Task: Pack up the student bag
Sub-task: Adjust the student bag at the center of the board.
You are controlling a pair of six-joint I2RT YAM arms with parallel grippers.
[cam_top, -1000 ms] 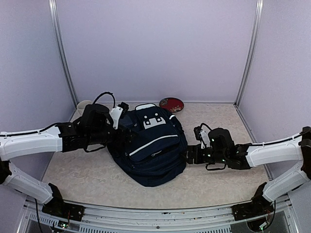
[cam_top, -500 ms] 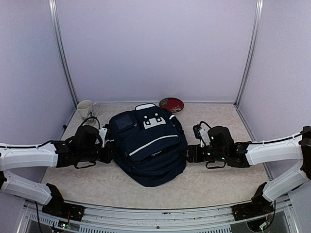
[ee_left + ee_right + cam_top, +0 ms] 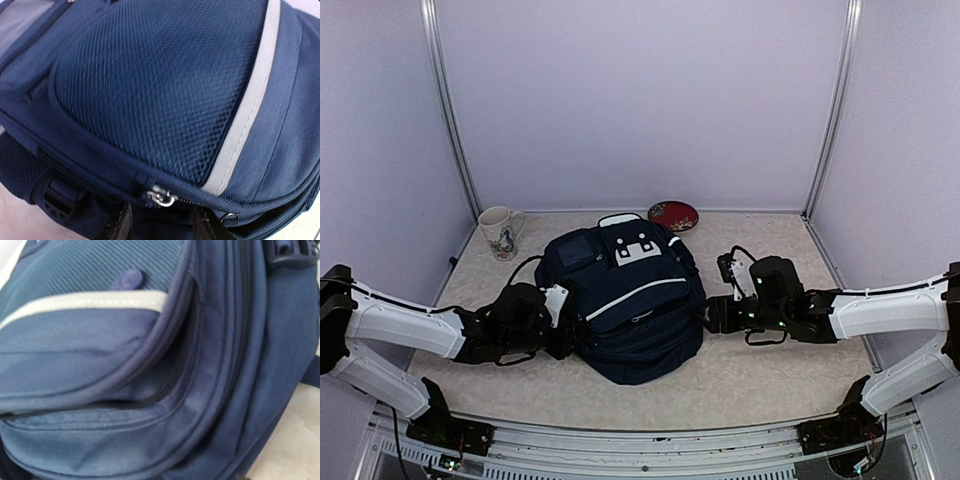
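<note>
**Listener:** What is in front of you?

**Me:** A pale, speckled surface (image 3: pixel 770 380) with lilac walls around it. The student bag (image 3: pixel 640 320) lies at its centre and is by far the largest thing here. It is dark navy and lies front side up. Its white top patch (image 3: pixel 636 247) points to 12 o'clock, and a thin white stripe (image 3: pixel 633 293) slants across the front.

**Listener:** Where are your arms?

**Me:** Both reach in low. My left arm (image 3: pixel 410 325) comes from 9 o'clock, and my left jaws are against the bag's edge at about 8 o'clock. My right arm (image 3: pixel 880 310) comes from 3 o'clock, and my right jaws are at the bag's edge at 3 o'clock.

**Listener:** Is there anything else?

**Me:** A white mug (image 3: pixel 500 232) with a picture on it stands at 10 o'clock from the bag, apart from it. A small red dish (image 3: pixel 673 215) sits at 12 o'clock, just behind the bag.

**Listener:** How are your jaws set?

**Me:** My left jaws are partly apart and hold nothing. A small silver zip pull (image 3: pixel 161 196) lies just beyond the gap between them. I cannot tell how my right jaws are set, because the right wrist view shows only navy fabric.
</note>
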